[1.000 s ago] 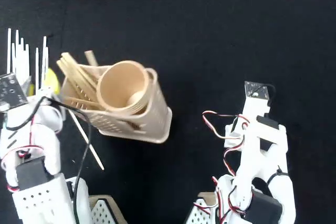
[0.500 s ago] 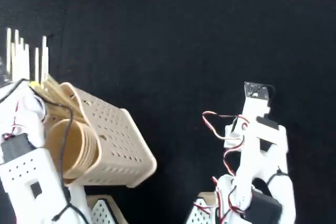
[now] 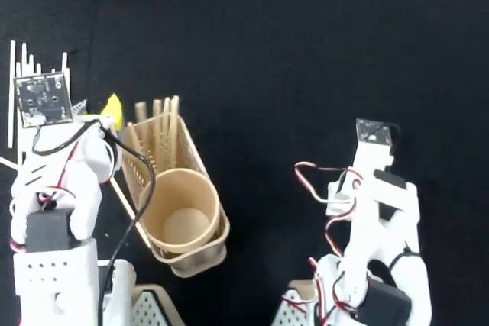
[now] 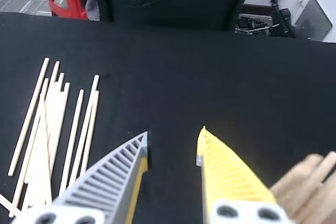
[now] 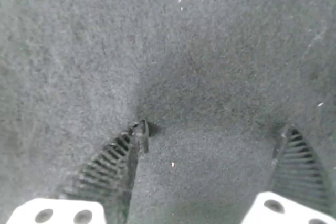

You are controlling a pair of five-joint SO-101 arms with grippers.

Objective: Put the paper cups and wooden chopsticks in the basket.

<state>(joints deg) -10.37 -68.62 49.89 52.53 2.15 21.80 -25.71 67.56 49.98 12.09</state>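
The beige perforated plastic basket (image 3: 195,162) has shifted and now stands beside the left pincer (image 4: 174,132), which is parted and empty. Ahead lie pale wooden chopsticks (image 4: 55,124): grip one singly, mid-length.

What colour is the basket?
The basket is beige, clearest in the high view.

Beige perforated basket (image 3: 197,159), upright, nested paper cups (image 3: 180,223) and wooden chopsticks (image 3: 159,124) inside; loose chopsticks (image 4: 52,124) nearby

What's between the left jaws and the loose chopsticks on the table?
Nothing visible. The left gripper has its jaws open over bare black cloth, and the loose chopsticks lie just beside it on the cloth, uncovered.
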